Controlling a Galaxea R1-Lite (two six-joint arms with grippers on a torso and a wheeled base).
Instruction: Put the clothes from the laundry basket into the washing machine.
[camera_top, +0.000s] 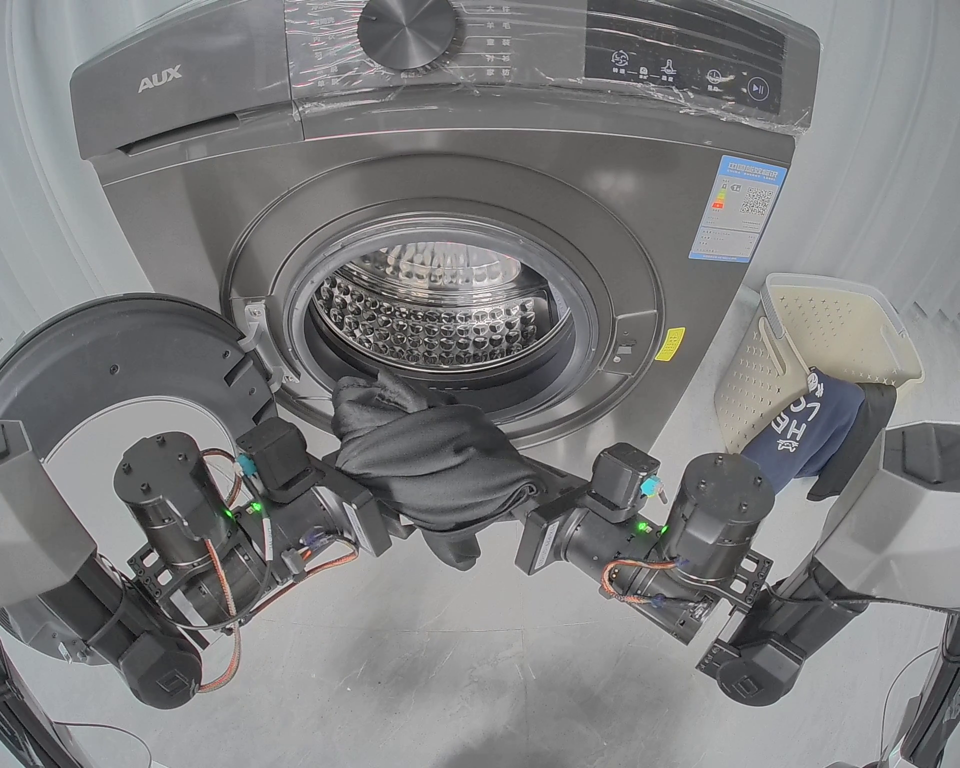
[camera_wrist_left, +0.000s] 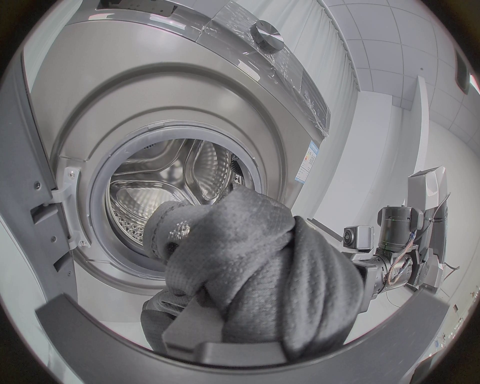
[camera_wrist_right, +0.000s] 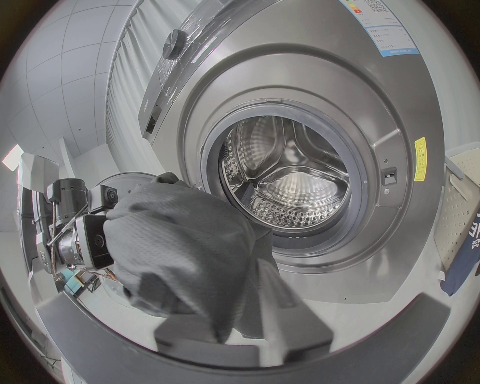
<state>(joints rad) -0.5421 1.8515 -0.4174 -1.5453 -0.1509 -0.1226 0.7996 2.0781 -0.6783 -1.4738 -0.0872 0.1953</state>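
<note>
The front-loading washing machine stands with its round door swung wide to the robot's left, and the steel drum shows bare perforated wall as far as the view reaches; its lowest part is hidden behind the opening's lip. A dark grey garment hangs bunched between the two arms, off the floor, just in front of the lower edge of the opening. Its top fold overlaps the rim in the head view, but whether it touches the seal cannot be made out. The left tool is buried under the cloth, nearly closed and pinching it. The right tool meets the bundle from the other side; in the right wrist view cloth runs down between its two dark finger blocks, which are opening. A loose end of the garment dangles below the bundle. To the right of the machine stands the cream laundry basket, with a navy printed garment and a black one draped over its near rim. Its inside is partly in view.
</note>
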